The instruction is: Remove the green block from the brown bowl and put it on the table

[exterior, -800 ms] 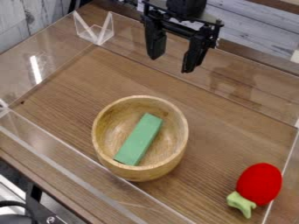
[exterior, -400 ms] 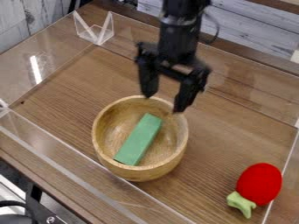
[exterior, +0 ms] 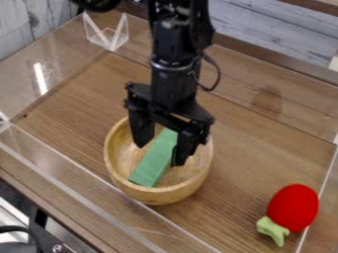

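The gripper (exterior: 168,135) pointed straight down into the brown bowl (exterior: 122,169), jaws spread wide and grasping nothing; one finger stood on each side of the green block (exterior: 154,164); contact between them could not be judged. The block lay slantwise inside the bowl; the bowl sat on the worktop (exterior: 271,128); a red strawberry-like toy (exterior: 291,208) lay well apart near the right corner.

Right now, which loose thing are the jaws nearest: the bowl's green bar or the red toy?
The flat light-green bar in the round wooden bowl; open jaws straddle it. The red strawberry-like toy lies apart.
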